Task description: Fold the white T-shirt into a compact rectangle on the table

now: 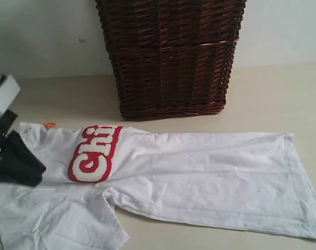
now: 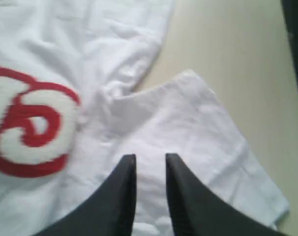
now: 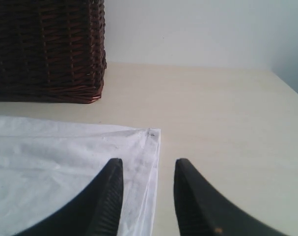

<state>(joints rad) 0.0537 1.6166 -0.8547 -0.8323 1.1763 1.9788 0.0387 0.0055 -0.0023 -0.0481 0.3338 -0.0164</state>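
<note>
The white T-shirt [image 1: 199, 166] lies flat across the table [image 1: 272, 99], its body folded into a long band. Red-outlined letters [image 1: 95, 153] show at the left end, and a sleeve [image 1: 59, 219] spreads toward the front left corner. My left gripper [image 1: 30, 169] hangs over the shirt's left end. In the left wrist view this gripper [image 2: 149, 157] is open by a narrow gap above the sleeve [image 2: 188, 123], with nothing held. My right gripper [image 3: 148, 162] is part open, high above the table and well away from the shirt. It is out of the exterior view.
A dark brown wicker basket [image 1: 171, 57] stands at the back of the table, just behind the shirt. A small orange tag [image 1: 49, 125] shows at the shirt's far left edge. Bare table [image 3: 222, 108] lies beyond the hem on the right.
</note>
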